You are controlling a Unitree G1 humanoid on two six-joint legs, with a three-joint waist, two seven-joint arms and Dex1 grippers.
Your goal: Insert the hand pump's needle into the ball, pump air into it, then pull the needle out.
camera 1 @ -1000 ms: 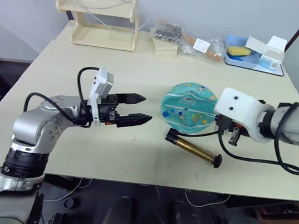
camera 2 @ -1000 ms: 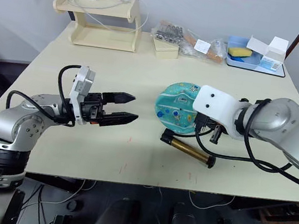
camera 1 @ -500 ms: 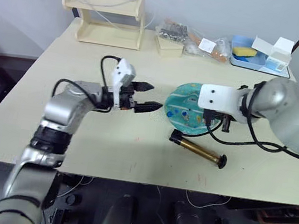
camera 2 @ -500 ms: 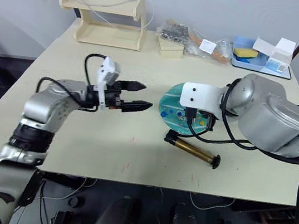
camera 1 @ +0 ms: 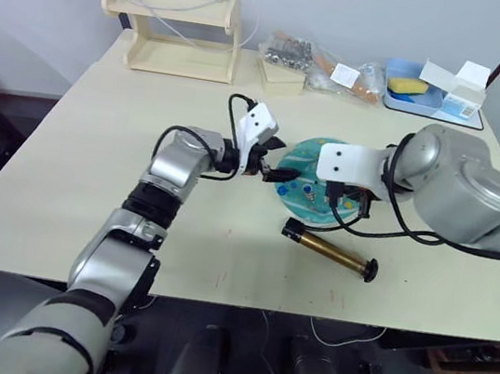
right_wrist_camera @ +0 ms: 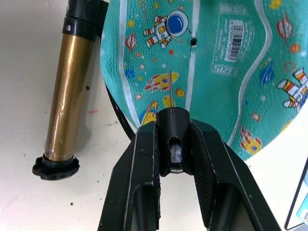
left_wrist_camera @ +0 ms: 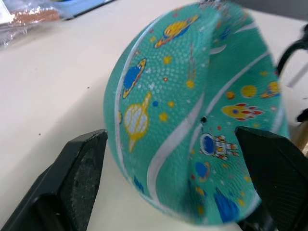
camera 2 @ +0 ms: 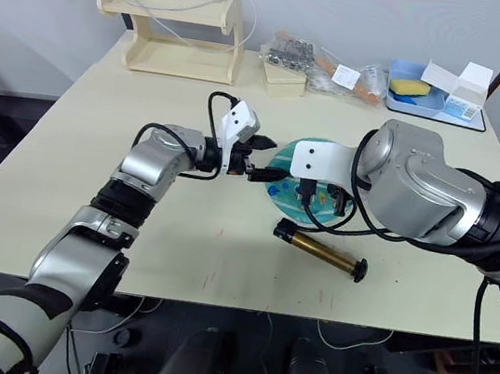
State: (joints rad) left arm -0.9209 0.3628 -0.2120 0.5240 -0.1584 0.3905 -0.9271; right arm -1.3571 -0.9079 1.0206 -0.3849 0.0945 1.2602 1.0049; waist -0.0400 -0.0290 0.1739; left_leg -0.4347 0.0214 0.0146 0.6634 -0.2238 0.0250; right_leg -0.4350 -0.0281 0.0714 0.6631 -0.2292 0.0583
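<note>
The ball (camera 1: 311, 185) lies flattened on the table, teal with cartoon prints and a white label. My left gripper (camera 1: 277, 160) is open at its left edge, and in the left wrist view the ball (left_wrist_camera: 192, 110) sits between the two fingers (left_wrist_camera: 82, 168). My right gripper (right_wrist_camera: 172, 126) is shut on the black fitting of the needle (right_wrist_camera: 170, 89). The pin points over the ball, a short way from the valve hole (right_wrist_camera: 193, 42). The hand pump (camera 1: 327, 249) lies just in front of the ball, and its black hose curls up to the right gripper.
A wooden shelf (camera 1: 171, 20) stands at the back left. A small wooden box (camera 1: 280, 77) and plastic bags (camera 1: 320, 66) lie at the back middle. A blue tray (camera 1: 404, 99) with a sponge and a white box sits at the back right.
My left gripper has reached to the right, from the open table to the ball's left edge. The right gripper has shifted a little left over the ball.
</note>
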